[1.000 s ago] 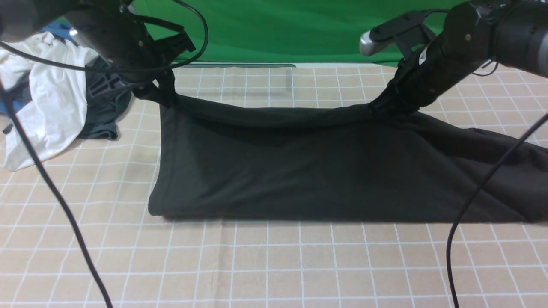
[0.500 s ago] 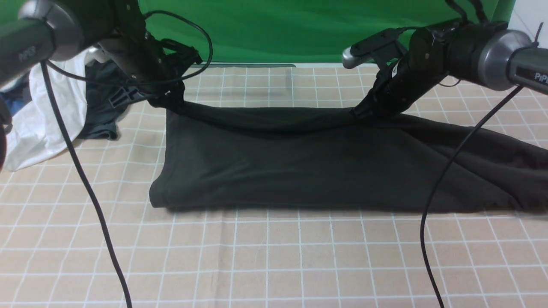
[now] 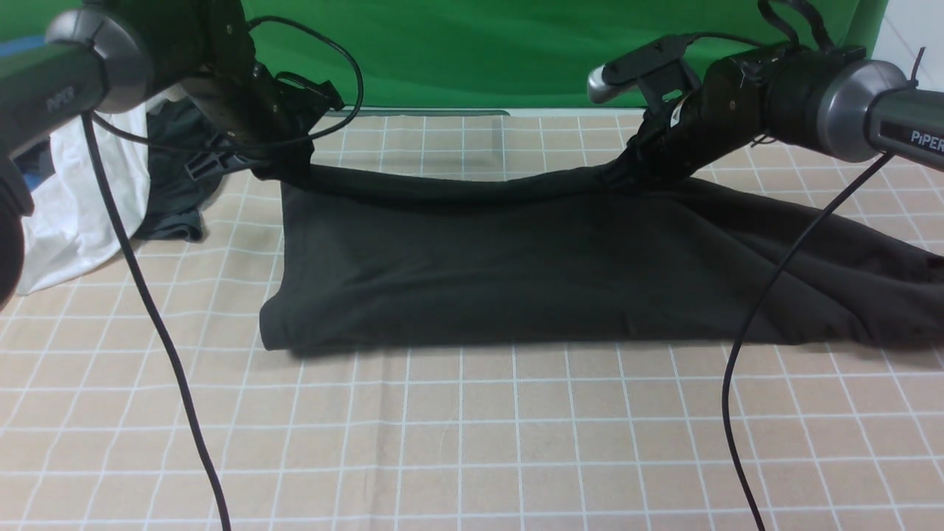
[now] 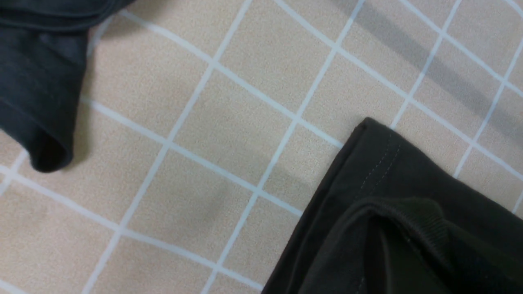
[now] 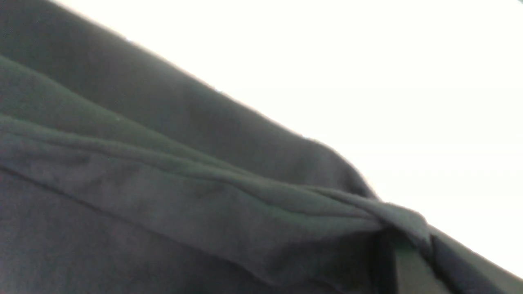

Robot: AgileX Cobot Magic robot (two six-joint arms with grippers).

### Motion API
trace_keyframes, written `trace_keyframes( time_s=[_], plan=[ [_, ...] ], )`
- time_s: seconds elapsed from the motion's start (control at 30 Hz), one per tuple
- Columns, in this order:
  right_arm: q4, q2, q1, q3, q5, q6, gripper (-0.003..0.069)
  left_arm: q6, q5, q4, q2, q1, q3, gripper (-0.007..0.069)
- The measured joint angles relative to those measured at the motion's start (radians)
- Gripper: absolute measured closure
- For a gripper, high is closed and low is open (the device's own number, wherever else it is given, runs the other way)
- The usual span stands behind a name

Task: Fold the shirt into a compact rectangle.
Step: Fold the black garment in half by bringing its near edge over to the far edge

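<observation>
Looking across from the front, I see the shirt (image 3: 501, 258) lying as a long dark band on the checked table cover (image 3: 472, 442), parallel to the green backdrop (image 3: 472, 51). The edge nearest the backdrop is lifted off the cover. The left gripper (image 3: 284, 168) and the right gripper (image 3: 627, 175) each seem clenched on that raised edge; their fingers are lost against the black cloth, so I judge this from how the fabric rises to meet them.

My worry is the part of the shirt beyond the right gripper. Nothing holds it, and it sprawls in loose ridges, so the fold will probably land crooked there. A black cable (image 3: 767, 295) from the right arm hangs across that same part and could drag it. A white garment (image 3: 81, 192) and a dark grey garment (image 3: 173, 199) sit close to the left gripper, about as far from the backdrop as the raised edge, and could be snagged.

The left wrist view shows a hemmed corner of the shirt with a ribbed band tucked inside. The dark grey garment lies near it, not touching. I see no fingers here.

The right wrist view is blurred and overexposed. The shirt bunches into a narrow ridge towards a dark shape, so the pinch looks thin and could slip.
</observation>
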Motion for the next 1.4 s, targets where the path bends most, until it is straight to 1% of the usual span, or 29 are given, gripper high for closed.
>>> trace_keyframes(
  time_s=[0.07, 0.13, 0.17, 0.2, 0.27, 0.3, 0.33, 0.37, 0.4, 0.47, 0.5, 0.53, 0.57, 0.6, 0.63, 0.67, 0.73, 0.83, 0.93, 1.1, 1.23, 1.27, 1.3, 1.4],
  plan=[
    [-0.001, 0.001, 0.0, -0.001, -0.028, 0.0, 0.0559, -0.003, -0.008, 0.002, 0.0, 0.0, 0.0, 0.0543],
    [-0.001, 0.006, 0.0, -0.001, -0.061, 0.0, 0.0517, -0.004, -0.032, 0.008, 0.003, 0.0, 0.0, 0.0503],
    [-0.001, 0.01, 0.0, -0.003, -0.075, 0.0, 0.049, -0.003, -0.052, 0.01, 0.005, 0.0, 0.0, 0.0465],
    [-0.001, 0.015, 0.0, -0.003, -0.083, 0.0, 0.0466, -0.002, -0.066, 0.013, 0.008, 0.0, 0.0, 0.0445],
    [-0.002, 0.028, 0.0, -0.003, -0.098, 0.0, 0.04, 0.005, -0.107, 0.015, 0.01, 0.0, 0.0, 0.0374],
    [-0.002, 0.029, 0.0, -0.003, -0.099, 0.0, 0.0394, 0.006, -0.111, 0.015, 0.01, 0.0, 0.0, 0.0364],
    [-0.005, 0.03, -0.001, -0.003, -0.091, 0.0, 0.0364, 0.017, -0.094, 0.015, 0.007, 0.0, -0.011, 0.0333],
    [-0.006, 0.03, -0.002, -0.003, -0.089, 0.0, 0.0363, 0.02, -0.089, 0.016, 0.007, 0.0, -0.012, 0.0331],
    [-0.019, 0.021, -0.002, -0.011, -0.05, 0.0, 0.0365, 0.054, -0.032, 0.016, 0.0, 0.0, -0.032, 0.0326],
    [-0.026, -0.001, -0.005, -0.024, 0.022, 0.0, 0.0403, 0.111, 0.044, 0.01, -0.014, 0.0, -0.054, 0.0355],
    [-0.029, -0.022, -0.005, -0.033, 0.076, -0.001, 0.0447, 0.143, 0.08, -0.004, -0.025, 0.0, -0.063, 0.0383],
    [-0.032, -0.054, -0.005, -0.044, 0.139, -0.008, 0.0524, 0.211, 0.13, -0.046, -0.038, -0.005, -0.074, 0.0455],
    [-0.033, -0.083, -0.006, -0.049, 0.186, -0.019, 0.0571, 0.261, 0.156, -0.08, -0.047, -0.014, -0.077, 0.0507],
    [-0.034, -0.113, -0.007, -0.053, 0.232, -0.025, 0.0596, 0.308, 0.172, -0.11, -0.051, -0.025, -0.08, 0.0543],
    [-0.035, -0.118, -0.007, -0.054, 0.24, -0.026, 0.0601, 0.316, 0.175, -0.116, -0.051, -0.032, -0.08, 0.055],
    [-0.033, -0.154, -0.009, -0.058, 0.291, -0.03, 0.062, 0.348, 0.184, -0.14, -0.05, -0.059, -0.081, 0.0587],
    [-0.027, -0.189, -0.012, -0.062, 0.346, -0.033, 0.0624, 0.373, 0.193, -0.148, -0.032, -0.115, -0.081, 0.0611],
    [-0.026, -0.203, -0.027, -0.062, 0.391, -0.035, 0.0624, 0.384, 0.194, -0.156, 0.025, -0.199, -0.081, 0.0614],
    [-0.026, -0.203, -0.034, -0.062, 0.411, -0.035, 0.0624, 0.389, 0.158, -0.167, 0.081, -0.235, -0.081, 0.0614],
    [-0.025, -0.203, -0.038, -0.062, 0.416, -0.035, 0.0624, 0.392, 0.062, -0.169, 0.159, -0.243, -0.082, 0.0612],
    [-0.023, -0.203, -0.038, -0.062, 0.415, -0.034, 0.0624, 0.393, -0.081, -0.16, 0.18, -0.234, -0.083, 0.0612],
    [-0.022, -0.203, -0.038, -0.062, 0.415, -0.034, 0.0624, 0.393, -0.089, -0.158, 0.181, -0.233, -0.083, 0.0612],
    [-0.007, -0.203, -0.038, -0.062, 0.417, -0.032, 0.0624, 0.391, -0.162, -0.155, 0.192, -0.228, -0.083, 0.0612],
    [0.021, -0.203, -0.038, -0.062, 0.432, -0.03, 0.0624, 0.36, -0.276, -0.159, 0.209, -0.208, -0.083, 0.0612]
  ],
)
